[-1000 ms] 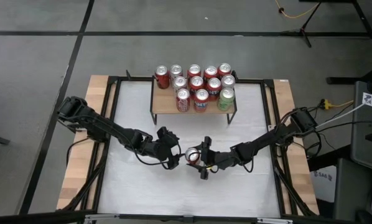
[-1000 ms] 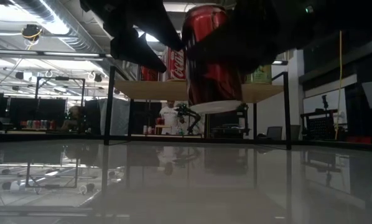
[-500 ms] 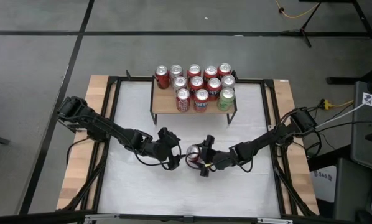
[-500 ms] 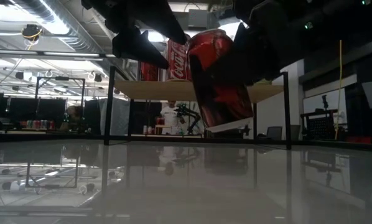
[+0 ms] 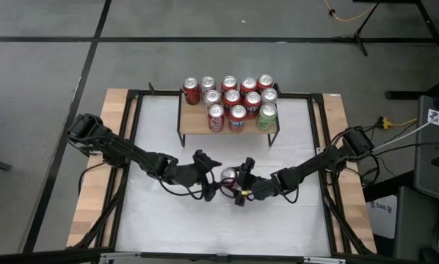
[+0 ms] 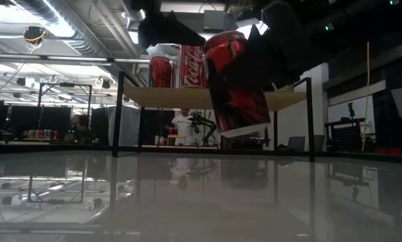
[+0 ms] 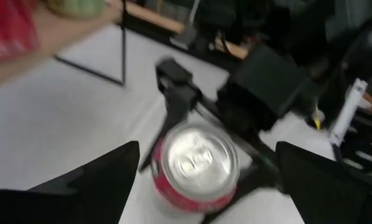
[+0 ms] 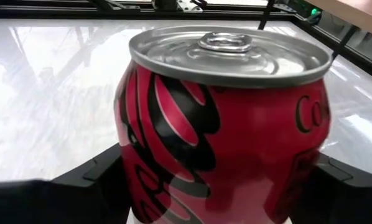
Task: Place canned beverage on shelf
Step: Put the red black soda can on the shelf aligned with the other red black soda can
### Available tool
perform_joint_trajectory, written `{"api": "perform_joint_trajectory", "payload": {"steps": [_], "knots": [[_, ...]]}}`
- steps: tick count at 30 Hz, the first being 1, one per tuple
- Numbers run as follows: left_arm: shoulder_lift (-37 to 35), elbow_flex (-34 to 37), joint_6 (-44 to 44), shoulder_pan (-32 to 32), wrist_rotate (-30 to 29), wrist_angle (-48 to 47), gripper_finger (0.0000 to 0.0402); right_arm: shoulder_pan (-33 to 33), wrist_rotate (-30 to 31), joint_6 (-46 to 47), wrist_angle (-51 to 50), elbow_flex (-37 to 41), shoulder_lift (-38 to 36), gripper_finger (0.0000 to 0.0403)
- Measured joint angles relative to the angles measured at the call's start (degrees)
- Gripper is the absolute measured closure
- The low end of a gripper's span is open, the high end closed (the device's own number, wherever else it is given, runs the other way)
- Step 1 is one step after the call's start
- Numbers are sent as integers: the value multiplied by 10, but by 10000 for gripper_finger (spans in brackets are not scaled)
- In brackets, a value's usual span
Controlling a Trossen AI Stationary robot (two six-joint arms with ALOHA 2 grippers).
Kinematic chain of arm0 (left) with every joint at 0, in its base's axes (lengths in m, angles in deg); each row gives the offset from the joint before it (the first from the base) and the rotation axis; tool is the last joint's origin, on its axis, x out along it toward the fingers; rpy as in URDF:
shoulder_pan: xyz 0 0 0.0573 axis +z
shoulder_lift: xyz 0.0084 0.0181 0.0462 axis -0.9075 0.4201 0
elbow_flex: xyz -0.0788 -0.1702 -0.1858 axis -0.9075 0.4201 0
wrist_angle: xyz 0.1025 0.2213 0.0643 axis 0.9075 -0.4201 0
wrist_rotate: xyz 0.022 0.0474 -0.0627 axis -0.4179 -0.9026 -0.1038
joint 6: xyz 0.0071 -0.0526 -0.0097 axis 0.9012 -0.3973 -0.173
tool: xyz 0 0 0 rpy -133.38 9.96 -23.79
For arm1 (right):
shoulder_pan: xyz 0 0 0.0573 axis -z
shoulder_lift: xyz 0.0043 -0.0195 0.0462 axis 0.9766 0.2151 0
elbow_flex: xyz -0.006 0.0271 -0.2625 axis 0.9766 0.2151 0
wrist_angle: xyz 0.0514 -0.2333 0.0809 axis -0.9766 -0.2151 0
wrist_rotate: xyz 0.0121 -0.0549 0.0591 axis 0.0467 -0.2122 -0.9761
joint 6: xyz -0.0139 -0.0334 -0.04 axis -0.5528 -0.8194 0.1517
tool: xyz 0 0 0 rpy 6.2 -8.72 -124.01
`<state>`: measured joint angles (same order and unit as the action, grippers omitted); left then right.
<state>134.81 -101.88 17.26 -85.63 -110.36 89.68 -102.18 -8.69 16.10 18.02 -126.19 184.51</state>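
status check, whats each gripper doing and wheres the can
Right gripper shut on red can, held tilted, clear of the table. Left gripper open, right beside the can. Shelf holds twelve cans; bare plank at its front left.

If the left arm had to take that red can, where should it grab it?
Probably around the upper side wall of the red can, coming in from the left. The right tool already clamps it low and tilted, lifted off the table, while the left tool stands open beside it.

12 cans [image 5: 233,102] stand on the shelf [image 5: 192,125] at the table's [image 5: 161,227] far edge.
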Motion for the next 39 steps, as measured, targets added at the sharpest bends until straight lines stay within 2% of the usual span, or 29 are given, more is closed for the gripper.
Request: {"api": "perform_joint_trajectory", "payload": {"steps": [5, 10, 16, 25, 39], "knots": [[0, 0, 36, 0, -55, 32, 31, 0, 2, 4, 0, 0, 0, 94], [0, 0, 43, 1, -79, 41, 31, 0, 23, 4, 1, 0, 0, 94], [9, 0, 43, 1, -81, 45, 31, 0, 26, 4, 7, 0, 0, 94], [63, 0, 42, 2, -80, 65, 31, 0, 24, 4, 7, 0, 0, 96], [68, 0, 44, 1, -67, 81, 31, 0, 30, 18, 7, 0, 0, 100]]}}
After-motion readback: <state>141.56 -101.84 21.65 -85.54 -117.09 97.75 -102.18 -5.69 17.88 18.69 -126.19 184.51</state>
